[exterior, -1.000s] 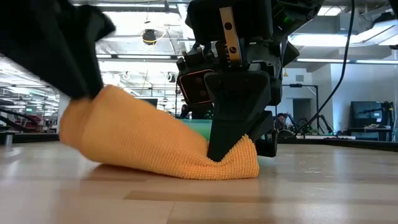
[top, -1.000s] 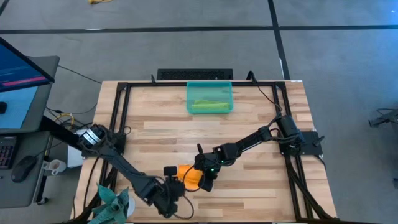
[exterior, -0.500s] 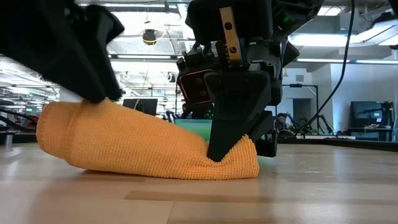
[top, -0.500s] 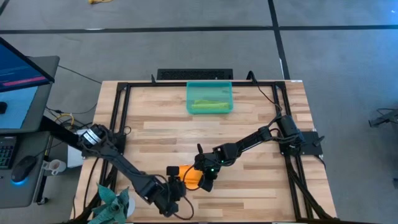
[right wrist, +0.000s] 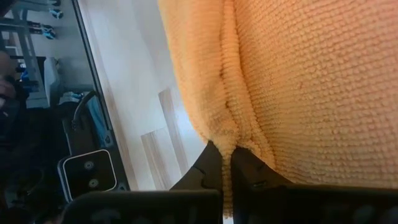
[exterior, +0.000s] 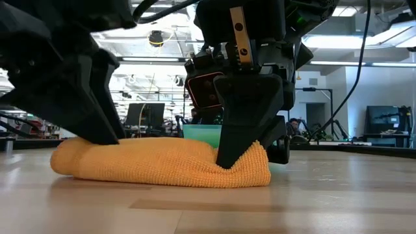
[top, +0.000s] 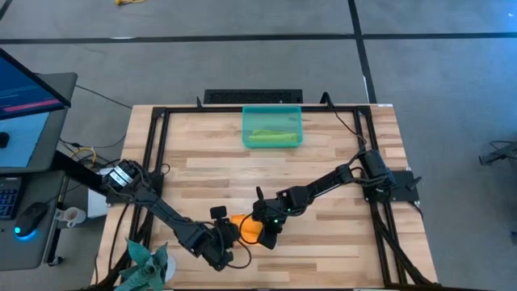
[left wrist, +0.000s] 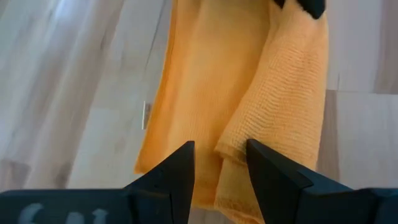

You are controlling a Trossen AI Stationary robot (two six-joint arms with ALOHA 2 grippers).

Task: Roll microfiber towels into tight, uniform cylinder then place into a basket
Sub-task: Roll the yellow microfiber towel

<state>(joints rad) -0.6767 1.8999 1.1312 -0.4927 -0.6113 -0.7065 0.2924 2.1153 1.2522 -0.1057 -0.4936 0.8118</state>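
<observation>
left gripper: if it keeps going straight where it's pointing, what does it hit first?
Most likely the orange towel: it lies right ahead of the left gripper, whose open fingers straddle its folded edge. How close they are is unclear.

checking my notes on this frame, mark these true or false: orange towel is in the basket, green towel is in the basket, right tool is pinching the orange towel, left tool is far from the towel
1. The orange towel is in the basket: false, it lies on the table near the front.
2. The green towel is in the basket: true.
3. The right tool is shut on the orange towel's edge: true.
4. The left tool is far from the towel: false, its fingers straddle the towel's end.
</observation>
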